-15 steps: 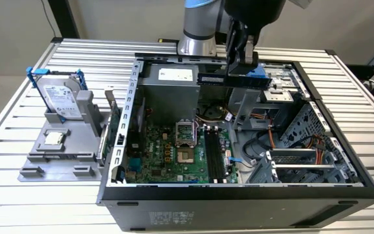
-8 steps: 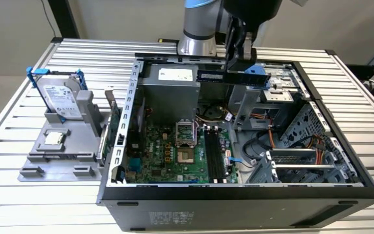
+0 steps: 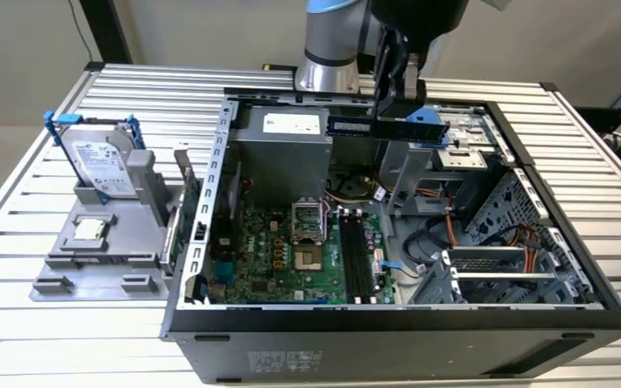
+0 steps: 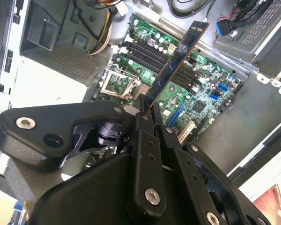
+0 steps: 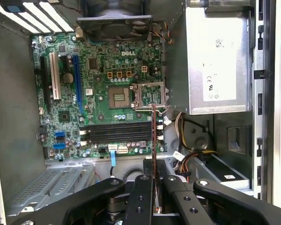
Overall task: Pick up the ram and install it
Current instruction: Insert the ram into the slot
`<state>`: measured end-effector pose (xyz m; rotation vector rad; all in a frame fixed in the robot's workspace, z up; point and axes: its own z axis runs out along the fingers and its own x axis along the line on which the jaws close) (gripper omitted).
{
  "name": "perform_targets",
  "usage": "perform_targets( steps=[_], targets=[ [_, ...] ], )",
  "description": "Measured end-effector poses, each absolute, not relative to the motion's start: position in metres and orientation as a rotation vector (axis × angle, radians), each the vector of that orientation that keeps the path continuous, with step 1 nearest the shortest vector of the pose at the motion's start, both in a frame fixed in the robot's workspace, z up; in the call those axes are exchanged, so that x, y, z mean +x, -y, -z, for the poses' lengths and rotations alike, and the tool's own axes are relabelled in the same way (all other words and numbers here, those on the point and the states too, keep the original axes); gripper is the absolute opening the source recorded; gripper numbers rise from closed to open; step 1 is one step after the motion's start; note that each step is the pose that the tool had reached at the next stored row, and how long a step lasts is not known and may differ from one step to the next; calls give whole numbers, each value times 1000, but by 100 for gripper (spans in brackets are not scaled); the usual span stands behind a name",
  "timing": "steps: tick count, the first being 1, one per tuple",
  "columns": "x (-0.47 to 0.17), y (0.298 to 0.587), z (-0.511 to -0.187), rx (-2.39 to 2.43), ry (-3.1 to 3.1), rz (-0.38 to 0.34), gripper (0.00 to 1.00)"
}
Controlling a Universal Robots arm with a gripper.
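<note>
The ram [image 3: 381, 127] is a thin dark blue stick held level in the air above the back of the open computer case [image 3: 397, 319]. My gripper [image 3: 403, 118] is shut on its top edge. In the second wrist view the ram [image 4: 178, 56] juts out from between the fingers [image 4: 141, 110] over the green motherboard [image 4: 196, 98]. In the first wrist view the ram [image 5: 153, 136] appears edge-on, crossing the long black memory slots [image 5: 114, 132]. Those slots [image 3: 356, 259] lie well below the stick and hold nothing.
A silver hard drive in a blue bracket [image 3: 100, 162] stands on a grey fixture [image 3: 95, 259] at the exterior view's left. Inside the case are the power supply [image 3: 281, 145], the CPU socket [image 3: 308, 218], cables [image 3: 440, 234] and a metal drive cage [image 3: 494, 263].
</note>
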<state>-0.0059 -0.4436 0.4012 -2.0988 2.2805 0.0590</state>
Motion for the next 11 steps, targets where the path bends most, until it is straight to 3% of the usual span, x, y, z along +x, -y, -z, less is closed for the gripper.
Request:
perform_targets(
  steps=[11],
  targets=[
    [-6,444,-401,-1987,-2376,-56,0]
  ],
)
